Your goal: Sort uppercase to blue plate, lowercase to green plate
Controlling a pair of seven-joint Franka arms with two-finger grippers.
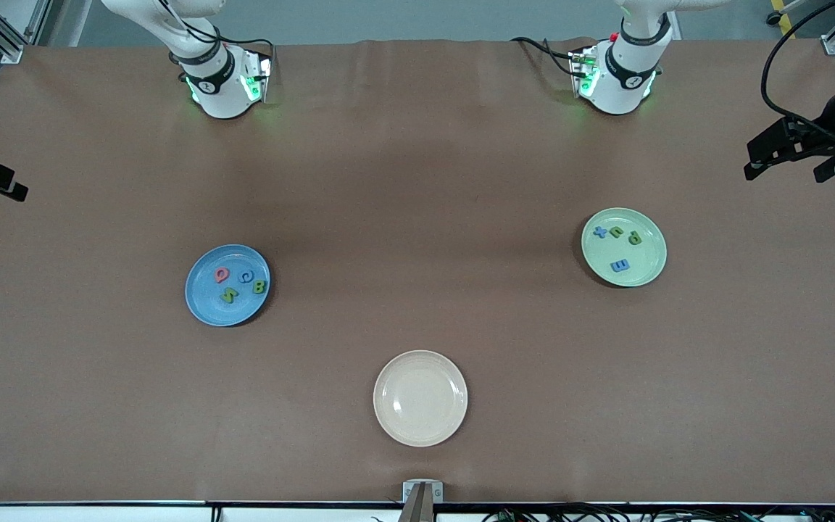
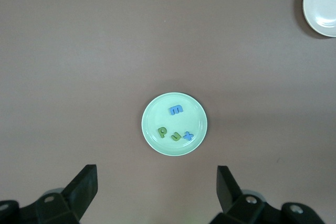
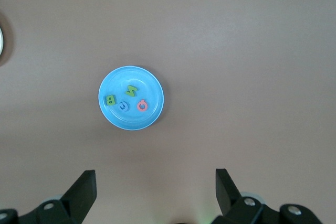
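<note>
The blue plate [image 1: 200, 304] lies toward the right arm's end of the table. On it are the uppercase letters: a red Q [image 1: 222, 275], a blue G [image 1: 246, 276], a green B [image 1: 259, 287] and a green N [image 1: 229, 295]. The green plate [image 1: 646, 264] lies toward the left arm's end. It holds the lowercase letters: a blue x [image 1: 599, 233], a green u [image 1: 616, 232], a green p [image 1: 635, 238] and a blue m [image 1: 620, 266]. My left gripper [image 2: 156, 174] hangs open and empty high above the table by the green plate. My right gripper [image 3: 155, 178] hangs open and empty high by the blue plate.
A cream plate [image 1: 420, 398] with nothing on it lies nearer the front camera, between the two coloured plates. Brown table cloth covers the whole table. Both arm bases stand along the edge farthest from the camera.
</note>
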